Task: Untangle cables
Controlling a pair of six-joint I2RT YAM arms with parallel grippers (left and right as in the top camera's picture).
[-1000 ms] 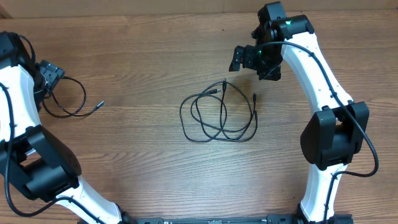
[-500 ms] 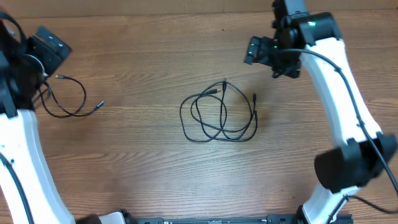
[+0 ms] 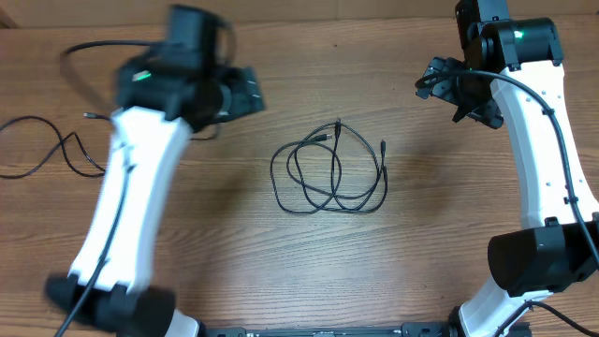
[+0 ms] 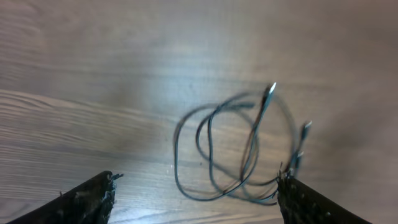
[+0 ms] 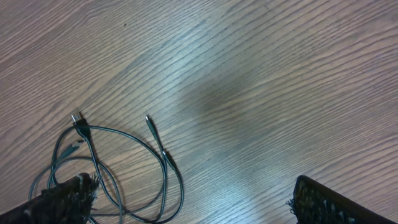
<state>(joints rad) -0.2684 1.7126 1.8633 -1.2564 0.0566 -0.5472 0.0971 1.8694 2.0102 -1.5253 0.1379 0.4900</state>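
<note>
Cables: the tangle (image 3: 329, 173) lies in loose, overlapping loops mid-counter (image 3: 225, 257), with nothing touching it
Lone cord: a lone cord (image 3: 67, 148) lies well apart at the counter's left edge
Left gripper: the left gripper (image 4: 198, 182) is spread wide and empty, off the counter up and to the left of the tangle; the arm is blurred in the overhead view
Right gripper: the right gripper (image 5: 193, 183) is spread wide and empty, near the tangle's upper right
Step in hand: probably lining up the next pick on the tangle
Where to pinch: a free plug end (image 3: 382, 146) on the right side stands clear of the loops, so it makes a better hold than a mid-loop strand
How to pull: one gripper should pin the bundle while the other draws the end outward, low and slowly
Risk: lifting fast drags the whole bundle or cinches a crossing
Unclear: which strand lies on top at the crossings; the cords look too thin to tell
</note>
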